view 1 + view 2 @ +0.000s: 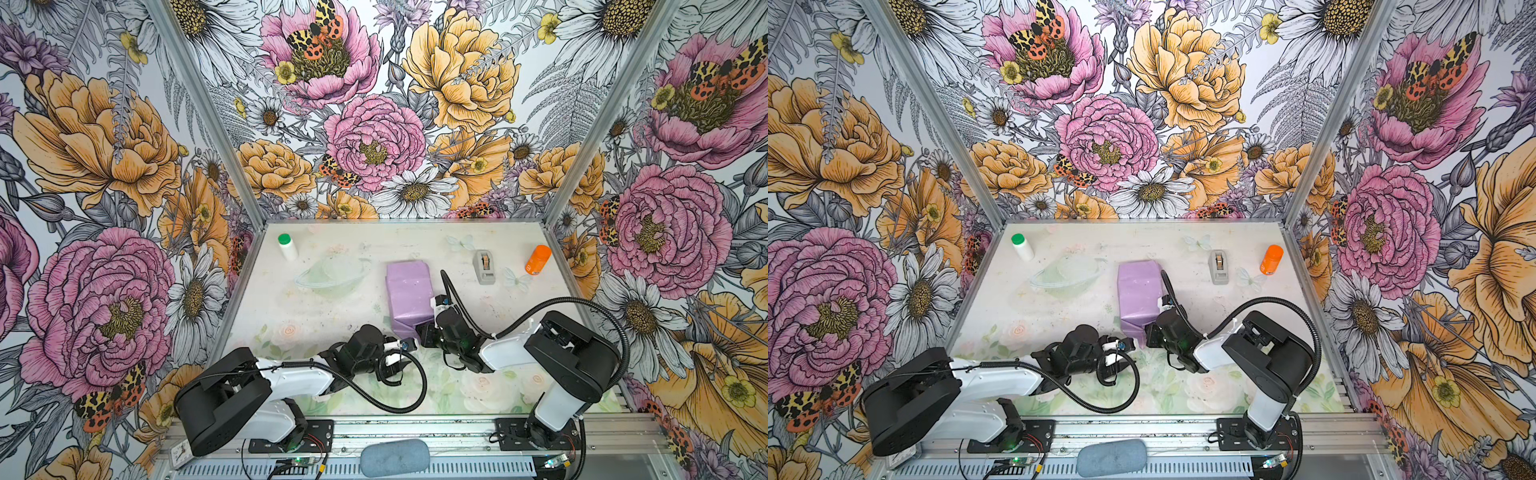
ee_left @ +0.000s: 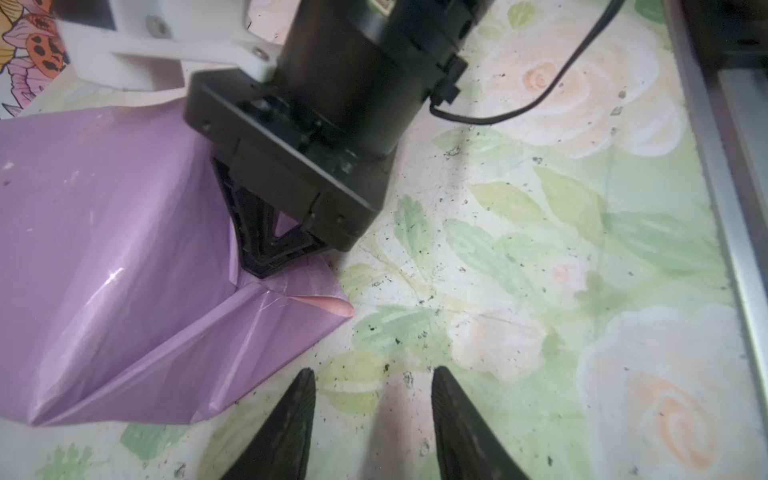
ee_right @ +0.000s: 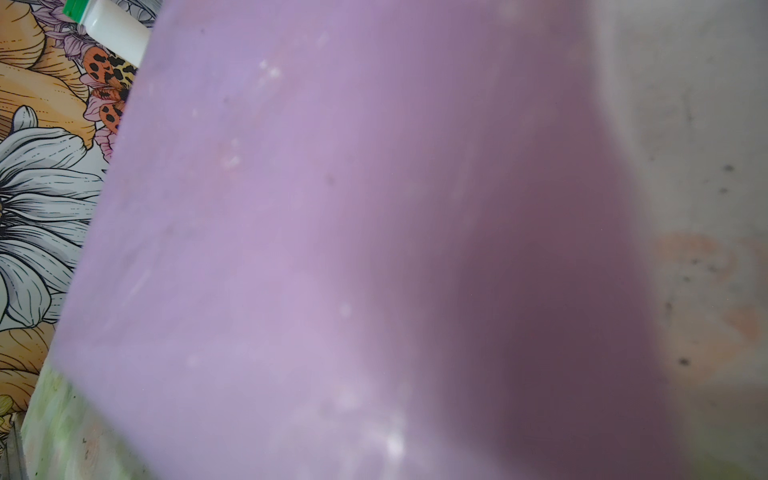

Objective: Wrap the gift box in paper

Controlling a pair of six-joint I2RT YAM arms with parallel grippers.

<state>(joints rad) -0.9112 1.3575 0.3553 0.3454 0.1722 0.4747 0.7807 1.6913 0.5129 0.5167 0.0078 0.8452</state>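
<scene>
The paper (image 1: 409,286) (image 1: 1140,286) is lilac and folded into a long boxy parcel in the middle of the table. The gift box is hidden under it. At the parcel's near end the paper (image 2: 104,228) spreads into creased flaps on the table. My right gripper (image 2: 266,266) (image 1: 422,334) is shut, its tips together and pressing into the fold at that end. The right wrist view shows mostly blurred paper (image 3: 291,249). My left gripper (image 2: 374,374) (image 1: 399,368) is open over bare table just in front of the flaps and holds nothing.
A white bottle with a green cap (image 1: 287,246) stands at the back left. At the back right are a grey tape dispenser (image 1: 484,266) and an orange bottle (image 1: 538,259). A clear bowl (image 1: 332,276) sits left of the parcel. Flowered walls enclose the table.
</scene>
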